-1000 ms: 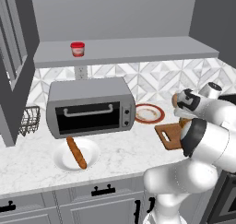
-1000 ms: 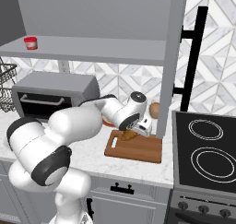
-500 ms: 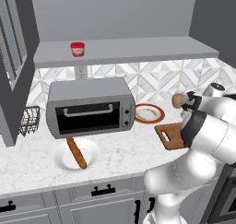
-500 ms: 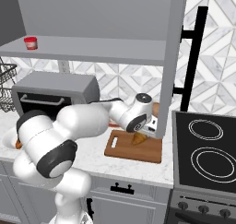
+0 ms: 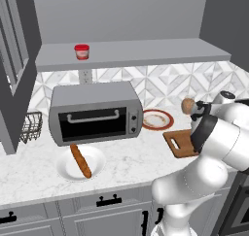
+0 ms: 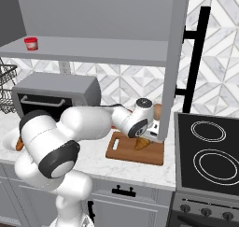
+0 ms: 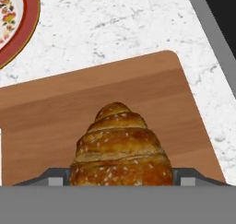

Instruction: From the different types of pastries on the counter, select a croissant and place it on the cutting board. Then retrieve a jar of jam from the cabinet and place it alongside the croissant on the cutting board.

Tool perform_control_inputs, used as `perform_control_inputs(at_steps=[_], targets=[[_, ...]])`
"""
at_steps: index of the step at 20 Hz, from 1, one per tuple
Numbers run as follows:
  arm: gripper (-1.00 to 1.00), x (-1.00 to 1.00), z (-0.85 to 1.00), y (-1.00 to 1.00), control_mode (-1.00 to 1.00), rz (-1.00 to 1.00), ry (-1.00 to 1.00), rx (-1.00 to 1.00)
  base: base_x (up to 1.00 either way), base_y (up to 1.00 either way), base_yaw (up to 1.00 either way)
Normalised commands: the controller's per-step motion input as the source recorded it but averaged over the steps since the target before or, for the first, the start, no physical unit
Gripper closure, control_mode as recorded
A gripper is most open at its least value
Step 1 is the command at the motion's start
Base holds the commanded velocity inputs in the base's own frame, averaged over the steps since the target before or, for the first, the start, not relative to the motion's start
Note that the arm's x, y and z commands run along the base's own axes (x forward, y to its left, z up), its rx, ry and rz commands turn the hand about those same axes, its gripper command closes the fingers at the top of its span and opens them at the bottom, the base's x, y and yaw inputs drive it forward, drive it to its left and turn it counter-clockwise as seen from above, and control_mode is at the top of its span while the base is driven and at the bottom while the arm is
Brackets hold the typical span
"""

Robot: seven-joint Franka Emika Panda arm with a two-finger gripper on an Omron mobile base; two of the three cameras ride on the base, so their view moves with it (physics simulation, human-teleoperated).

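My gripper (image 7: 120, 179) is shut on the croissant (image 7: 122, 147), a chunky golden-brown pastry held low over the wooden cutting board (image 7: 69, 112). From the right base view the croissant (image 6: 141, 144) hangs under the gripper (image 6: 142, 138) at the board's (image 6: 122, 152) far right part; whether it touches the wood I cannot tell. The jar of jam (image 5: 81, 51) with its red lid stands at the left of the grey cabinet ledge (image 5: 146, 53). A long baguette (image 5: 80, 160) lies on a white plate on the marble counter (image 5: 126, 157).
A grey toaster oven (image 5: 95, 113) stands left of the board, with a red-rimmed plate (image 5: 157, 119) between them. A round brown object (image 5: 188, 105) sits behind the board. A black stove (image 6: 210, 149) borders the counter on the right, and a wire basket (image 5: 30, 127) on the far left.
The arm has shifted the held croissant slightly right over the cutting board. The jar and baguette have not moved.
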Motion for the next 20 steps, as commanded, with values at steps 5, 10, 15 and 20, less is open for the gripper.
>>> perform_control_inputs(at_steps=[5, 10, 15, 20], targets=[[-1.00, 0.00, -0.07, 0.06, -1.00, 0.00, 0.00, 0.06, 0.00, 0.00, 0.00], [-1.00, 0.00, -0.01, 0.01, -1.00, 0.00, 0.00, 0.03, 0.00, 0.00, 0.00], [-1.00, -0.06, 0.10, 0.00, -1.00, 0.00, -0.02, 0.00, 0.00, 0.00, 0.00], [-1.00, -0.13, 0.35, 0.00, -1.00, 0.00, -0.03, 0.00, 0.00, 0.00, 0.00]])
